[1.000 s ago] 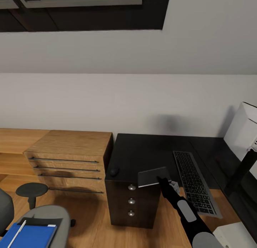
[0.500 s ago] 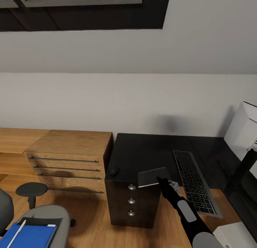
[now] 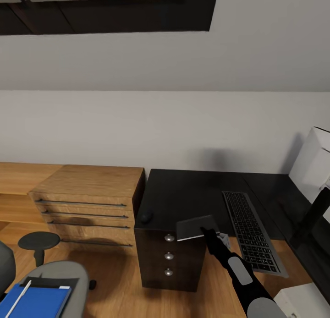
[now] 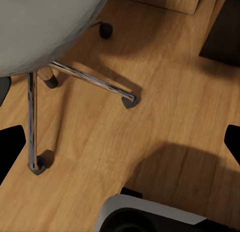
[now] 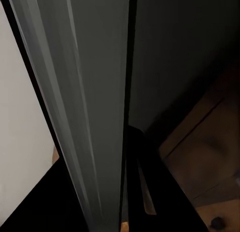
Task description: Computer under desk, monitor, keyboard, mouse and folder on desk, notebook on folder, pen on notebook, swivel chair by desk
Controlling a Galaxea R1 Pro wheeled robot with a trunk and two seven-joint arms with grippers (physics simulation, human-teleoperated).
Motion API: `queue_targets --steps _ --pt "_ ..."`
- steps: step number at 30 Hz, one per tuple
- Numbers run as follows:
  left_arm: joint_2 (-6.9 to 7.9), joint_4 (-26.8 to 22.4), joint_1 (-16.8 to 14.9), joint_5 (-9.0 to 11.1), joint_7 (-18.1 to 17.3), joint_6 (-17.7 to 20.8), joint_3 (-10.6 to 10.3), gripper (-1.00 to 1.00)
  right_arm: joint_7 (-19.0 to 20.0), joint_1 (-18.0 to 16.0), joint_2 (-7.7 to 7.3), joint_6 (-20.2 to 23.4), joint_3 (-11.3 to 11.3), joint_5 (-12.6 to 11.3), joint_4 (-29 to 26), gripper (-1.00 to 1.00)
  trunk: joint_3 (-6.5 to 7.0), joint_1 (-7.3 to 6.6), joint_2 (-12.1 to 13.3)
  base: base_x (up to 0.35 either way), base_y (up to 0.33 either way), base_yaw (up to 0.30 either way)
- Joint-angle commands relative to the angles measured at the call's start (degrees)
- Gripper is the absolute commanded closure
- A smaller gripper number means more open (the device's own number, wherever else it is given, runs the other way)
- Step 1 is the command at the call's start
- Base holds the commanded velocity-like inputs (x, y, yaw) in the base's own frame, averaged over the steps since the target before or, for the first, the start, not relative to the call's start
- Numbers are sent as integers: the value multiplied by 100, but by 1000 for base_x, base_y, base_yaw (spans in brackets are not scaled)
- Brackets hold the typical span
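Observation:
My right gripper [image 3: 209,231] is shut on the grey notebook [image 3: 194,227], holding it tilted over the front edge of the black desk [image 3: 183,194]. The right wrist view has the notebook [image 5: 85,91] very close, edge-on. On the desk lie the keyboard [image 3: 250,231] and, near the left edge, the small black mouse [image 3: 146,216]. The monitor [image 3: 316,167] stands at the far right, white back showing. The blue folder [image 3: 36,302] with the pale pen [image 3: 18,298] on it rests on the swivel chair [image 3: 73,274]. My left gripper [image 4: 120,142] hangs open above the floor by the chair's chrome base [image 4: 85,79].
A wooden chest of drawers [image 3: 87,203] stands against the desk's left side, with the swivel chair's black armrest [image 3: 39,241] in front of it. The black drawer unit [image 3: 169,258] sits under the desk's left end. A pale grey case [image 3: 300,299] shows at the lower right.
The whole head view has shifted slightly, so the camera has tilted down a little. The right arm and the notebook hold the same place over the desk's edge.

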Motion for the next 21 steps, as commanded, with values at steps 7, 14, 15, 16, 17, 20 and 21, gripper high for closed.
queue_targets --steps 7,14,15,16,17,20,21 --pt "-2 -12 3 -55 37 -8 35 -100 11 -5 7 371 -55 -49 -7 100 -41 45 -85 0 0 0" --pt "-2 -13 3 -55 37 -9 38 -100 9 -5 0 467 -58 -226 -6 100 -41 45 -85 0 0 0" --pt "-2 -13 3 -55 37 -7 38 -100 7 -5 -2 471 -58 -303 -4 100 -41 45 -85 0 0 0" --pt "-2 -13 3 -55 37 -7 40 -100 6 -5 -4 474 -58 -394 -3 100 -41 45 -85 0 0 0" --pt "-2 -13 3 -55 37 -8 43 -100 4 -5 -11 483 -57 -600 0 100 -41 45 -85 0 0 0" --pt "-2 -13 3 -55 37 -6 46 -100 0 -5 -23 512 -55 -918 5 100 -41 45 -85 0 0 0" --pt "-2 -13 3 -55 37 -5 46 -100 -2 -5 -25 526 -54 -1010 6 100 -41 45 -85 0 0 0"
